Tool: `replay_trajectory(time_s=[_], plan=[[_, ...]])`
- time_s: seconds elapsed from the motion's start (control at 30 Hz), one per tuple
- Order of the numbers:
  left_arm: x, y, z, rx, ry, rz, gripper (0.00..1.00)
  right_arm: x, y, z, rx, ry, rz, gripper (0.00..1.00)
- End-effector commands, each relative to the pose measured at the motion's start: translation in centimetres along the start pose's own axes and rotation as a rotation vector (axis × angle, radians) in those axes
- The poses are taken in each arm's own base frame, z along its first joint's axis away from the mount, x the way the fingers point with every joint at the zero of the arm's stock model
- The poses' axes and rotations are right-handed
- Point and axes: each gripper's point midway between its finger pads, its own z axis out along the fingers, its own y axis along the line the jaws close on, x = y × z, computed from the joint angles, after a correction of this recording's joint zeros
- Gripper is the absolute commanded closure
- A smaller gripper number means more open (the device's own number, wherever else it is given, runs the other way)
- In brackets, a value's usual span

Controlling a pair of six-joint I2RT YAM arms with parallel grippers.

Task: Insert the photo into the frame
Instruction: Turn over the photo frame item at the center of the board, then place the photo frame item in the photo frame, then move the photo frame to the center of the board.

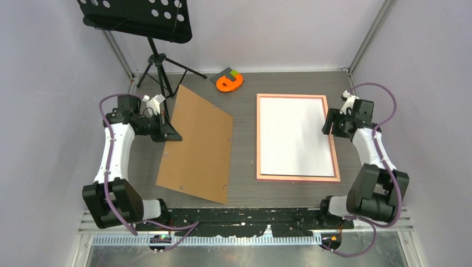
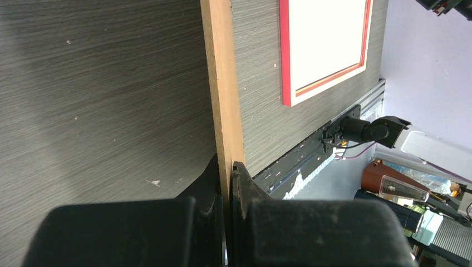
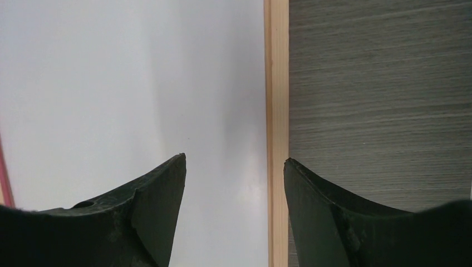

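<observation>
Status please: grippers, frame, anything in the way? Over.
Left gripper shut on edge of brown board. Right gripper open over right rail of frame. White sheet lies in frame; seascape not visible. Board clear of frame.

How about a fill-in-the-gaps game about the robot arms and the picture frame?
1. The left gripper is shut on the edge of a board that is ___ in colour.
2. The right gripper has its jaws ___ above the right edge of the frame.
3. The sheet lying in the frame is ___.
Missing words: brown; open; white.
</observation>
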Motion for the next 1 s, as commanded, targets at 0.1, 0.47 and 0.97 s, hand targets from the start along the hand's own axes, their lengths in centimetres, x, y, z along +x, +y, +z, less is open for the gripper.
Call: replay_trajectory(time_s=[0.1,0.47,0.97], plan=[[-1.5,-0.3,-0.7,-0.007,-0.081,0.145,1.00,-1.1,-3.8,2.0,0.056,0.066,-0.059,0.33],[-1.4,-0.3,-0.5,0.005,-0.082,0.140,1.00,0.1,-5.4,5.4,0.019,0.165,-0.052,0.49],[-1.4,-0.2,-0.3,0.005,-0.084,0.130,1.00,1.4,-5.2,8.0,-0.048,0.226,-0.029,0.61]])
